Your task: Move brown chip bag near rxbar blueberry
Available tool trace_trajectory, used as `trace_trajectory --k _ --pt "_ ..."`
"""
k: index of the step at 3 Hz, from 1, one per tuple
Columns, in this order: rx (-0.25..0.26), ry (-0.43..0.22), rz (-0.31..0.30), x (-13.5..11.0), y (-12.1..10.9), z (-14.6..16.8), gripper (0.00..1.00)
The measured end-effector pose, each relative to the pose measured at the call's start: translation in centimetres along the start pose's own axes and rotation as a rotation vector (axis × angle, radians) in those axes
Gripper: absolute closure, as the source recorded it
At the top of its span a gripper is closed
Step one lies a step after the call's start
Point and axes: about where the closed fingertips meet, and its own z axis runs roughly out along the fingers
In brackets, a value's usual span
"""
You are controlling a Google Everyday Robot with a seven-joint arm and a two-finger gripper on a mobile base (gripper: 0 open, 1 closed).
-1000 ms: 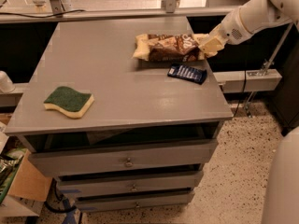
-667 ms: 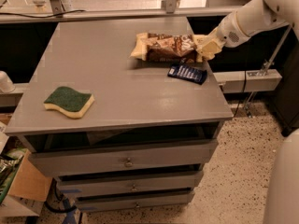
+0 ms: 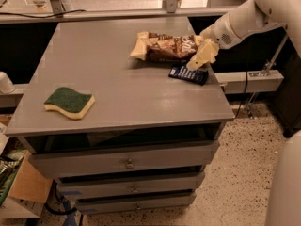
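The brown chip bag lies flat on the grey table at its far right, its pale yellow ends pointing left and right. The rxbar blueberry, a small dark blue bar, lies just in front of the bag's right end, near the table's right edge. My gripper comes in from the right on the white arm. It sits at the bag's right end, just above the bar's far edge. I cannot tell whether it touches the bag.
A green-and-yellow sponge lies at the table's front left. Drawers sit below the tabletop. A rail with posts runs behind the table. Boxes stand on the floor at the left.
The gripper has shifted slightly along the bag's right end, toward the blue bar. The bag and bar lie about where they were.
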Motion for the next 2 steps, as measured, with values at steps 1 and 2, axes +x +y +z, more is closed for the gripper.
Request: trace_trajectory --k 1,2 --pt "0.032 -0.007 0.003 -0.2 -0.4 -1.3 0.00" --pt "0.082 -0.025 0.006 0.0 -0.6 -4.3 0.00"
